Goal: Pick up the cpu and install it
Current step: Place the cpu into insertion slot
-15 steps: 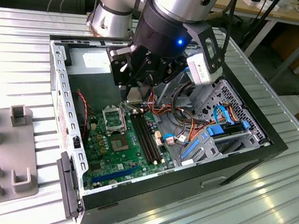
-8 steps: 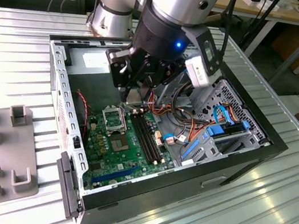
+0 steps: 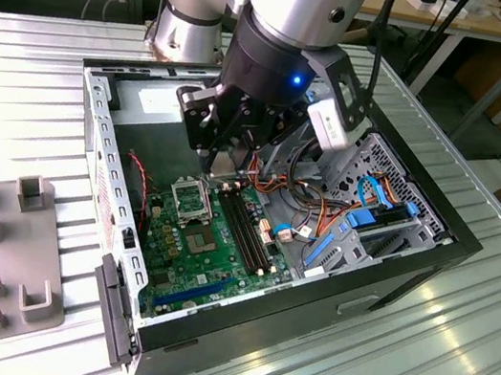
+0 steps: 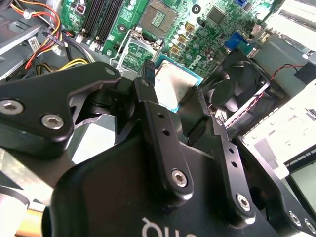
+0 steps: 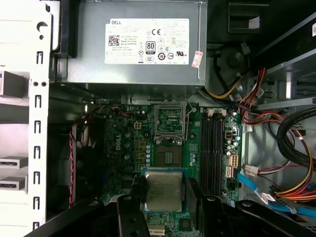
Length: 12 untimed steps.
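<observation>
**A:** What does carrying and seating the chip well ask for?

**B:** I'd say a level chip, squared to the socket's edges. Bring it down straight, never slide it across the contacts, and let go only once it lies flat inside the frame.

**A:** And the gripper?

**B:** The gripper (image 4: pixel 173 94) is closed most of the way. Its two black fingers (image 4: pixel 153 113) pinch opposite edges of the cpu (image 4: pixel 175 86), whose silver face looks back at the cameras in both wrist views. The grip looks even and the chip barely tilted.

**A:** Where is the cpu?

**B:** Between the fingertips, inside the open computer case (image 3: pixel 412 265) and above the green motherboard (image 3: pixel 218 260). It seems clear of the board. In the exterior view the metal-framed socket (image 3: pixel 192 201) sits at about seven o'clock from the gripper (image 3: pixel 232 173), close by, so the chip looks not quite over it.

**A:** What's nearby?

**B:** The black memory slots (image 3: pixel 247 235) are at about five o'clock and the grey power supply (image 5: pixel 133 49) is beyond the socket. The case rests on a ribbed metal table (image 3: pixel 412 372).
</observation>
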### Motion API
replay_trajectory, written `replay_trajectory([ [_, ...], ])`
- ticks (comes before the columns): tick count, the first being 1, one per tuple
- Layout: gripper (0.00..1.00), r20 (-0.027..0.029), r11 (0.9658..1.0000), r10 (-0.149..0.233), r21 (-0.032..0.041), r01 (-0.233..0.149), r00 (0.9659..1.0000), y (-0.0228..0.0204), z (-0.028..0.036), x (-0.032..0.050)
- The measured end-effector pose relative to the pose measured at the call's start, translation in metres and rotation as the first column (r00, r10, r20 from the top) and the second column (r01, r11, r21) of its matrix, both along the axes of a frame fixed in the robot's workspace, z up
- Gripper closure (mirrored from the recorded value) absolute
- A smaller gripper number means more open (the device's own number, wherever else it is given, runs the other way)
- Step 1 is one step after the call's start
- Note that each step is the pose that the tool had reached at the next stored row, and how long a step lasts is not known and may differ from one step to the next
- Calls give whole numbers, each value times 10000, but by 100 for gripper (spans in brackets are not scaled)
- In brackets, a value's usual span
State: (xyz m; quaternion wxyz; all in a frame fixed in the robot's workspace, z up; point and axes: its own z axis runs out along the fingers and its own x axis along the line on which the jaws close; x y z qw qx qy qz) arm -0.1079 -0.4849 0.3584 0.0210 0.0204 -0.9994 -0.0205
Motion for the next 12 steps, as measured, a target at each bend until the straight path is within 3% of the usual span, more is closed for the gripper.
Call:
replay_trajectory([
  [12, 55, 0, 10000, 0, 0, 0, 10000, 0, -65, 0],
])
